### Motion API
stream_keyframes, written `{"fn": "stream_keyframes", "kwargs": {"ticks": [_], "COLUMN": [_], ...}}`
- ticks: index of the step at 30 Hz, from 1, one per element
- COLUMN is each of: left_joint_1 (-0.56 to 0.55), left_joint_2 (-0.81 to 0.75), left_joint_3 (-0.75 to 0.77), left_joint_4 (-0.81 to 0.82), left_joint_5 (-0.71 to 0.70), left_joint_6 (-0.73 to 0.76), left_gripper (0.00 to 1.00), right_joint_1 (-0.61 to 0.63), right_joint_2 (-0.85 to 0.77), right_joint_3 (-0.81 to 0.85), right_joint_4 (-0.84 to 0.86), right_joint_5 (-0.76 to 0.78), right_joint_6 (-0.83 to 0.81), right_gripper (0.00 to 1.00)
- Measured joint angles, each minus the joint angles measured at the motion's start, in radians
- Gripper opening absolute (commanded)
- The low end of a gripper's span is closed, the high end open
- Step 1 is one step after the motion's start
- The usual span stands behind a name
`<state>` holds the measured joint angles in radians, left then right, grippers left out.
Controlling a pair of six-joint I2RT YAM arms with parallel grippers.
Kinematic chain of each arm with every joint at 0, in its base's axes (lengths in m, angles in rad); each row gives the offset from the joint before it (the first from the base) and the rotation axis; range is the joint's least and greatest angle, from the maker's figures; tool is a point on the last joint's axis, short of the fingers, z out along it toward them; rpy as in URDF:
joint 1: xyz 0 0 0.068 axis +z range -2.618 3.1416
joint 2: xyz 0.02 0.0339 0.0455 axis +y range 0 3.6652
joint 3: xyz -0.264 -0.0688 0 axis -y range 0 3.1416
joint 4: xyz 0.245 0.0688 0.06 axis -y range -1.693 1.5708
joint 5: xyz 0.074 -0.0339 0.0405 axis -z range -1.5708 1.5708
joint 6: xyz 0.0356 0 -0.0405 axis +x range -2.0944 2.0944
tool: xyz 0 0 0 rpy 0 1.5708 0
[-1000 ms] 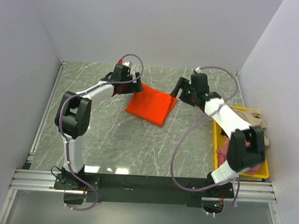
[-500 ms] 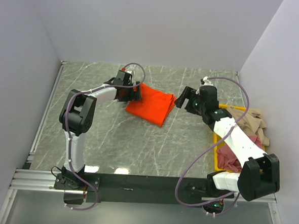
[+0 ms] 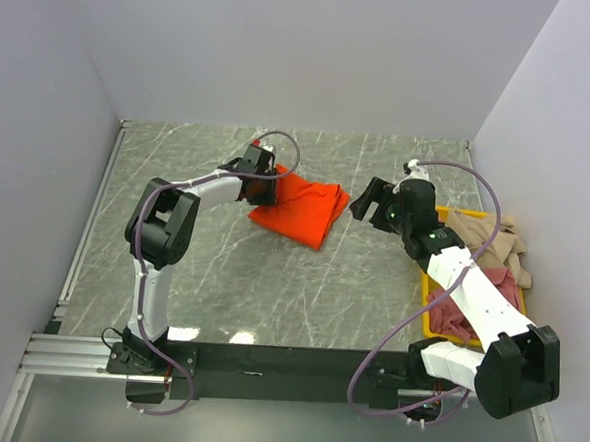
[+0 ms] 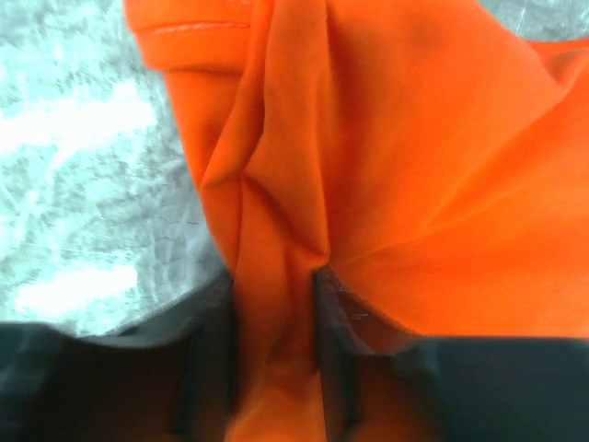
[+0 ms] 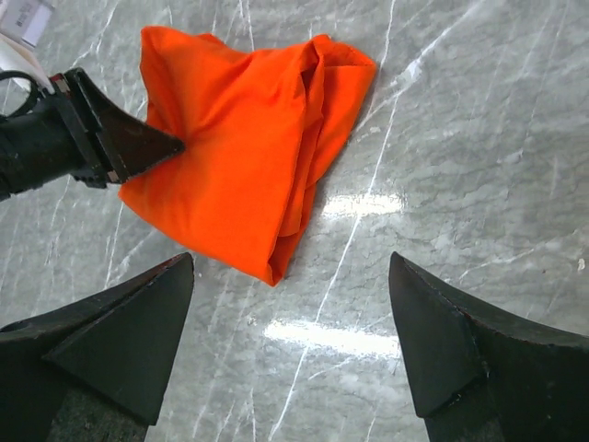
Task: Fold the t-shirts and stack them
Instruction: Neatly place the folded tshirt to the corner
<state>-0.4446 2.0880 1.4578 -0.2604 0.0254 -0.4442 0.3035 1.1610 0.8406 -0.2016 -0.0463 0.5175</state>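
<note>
The left gripper [image 4: 273, 308] is clamped on a bunched edge of the orange-red t-shirt [image 3: 301, 209]; the right gripper [image 3: 364, 199] hangs just beside it, jaws wide apart, above the marble table [image 3: 271, 280].

Orange shirt [image 3: 301, 209], folded into a rumpled rectangle, lies askew on the far middle of the table [image 3: 271, 280], its left edge bunched into a ridge. Pink shirt [image 3: 449, 317] and beige shirt [image 3: 483, 233] lie crumpled in the bin [image 3: 428, 307] at right

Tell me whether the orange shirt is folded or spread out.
Folded: the orange shirt lies as a compact, layered bundle with doubled edges.
</note>
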Motion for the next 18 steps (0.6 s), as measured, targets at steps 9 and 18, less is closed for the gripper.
{"fn": "stream_keyframes", "kwargs": {"ticks": [9, 18], "left_joint_1": [-0.019, 0.153], "left_joint_2": [0.006, 0.008], "left_joint_3": [0.042, 0.109], "left_joint_4": [-0.079, -0.182], "left_joint_5": [-0.135, -0.332], "left_joint_6": [-0.013, 0.027], "left_gripper": [0.01, 0.01], "right_joint_1": [0.000, 0.000], "right_joint_2": [-0.014, -0.014], "right_joint_3": [-0.016, -0.017], "right_joint_4": [0.006, 0.007], "right_joint_5": [0.021, 0.051], "right_joint_6": [-0.018, -0.039], "right_gripper": [0.93, 0.92]}}
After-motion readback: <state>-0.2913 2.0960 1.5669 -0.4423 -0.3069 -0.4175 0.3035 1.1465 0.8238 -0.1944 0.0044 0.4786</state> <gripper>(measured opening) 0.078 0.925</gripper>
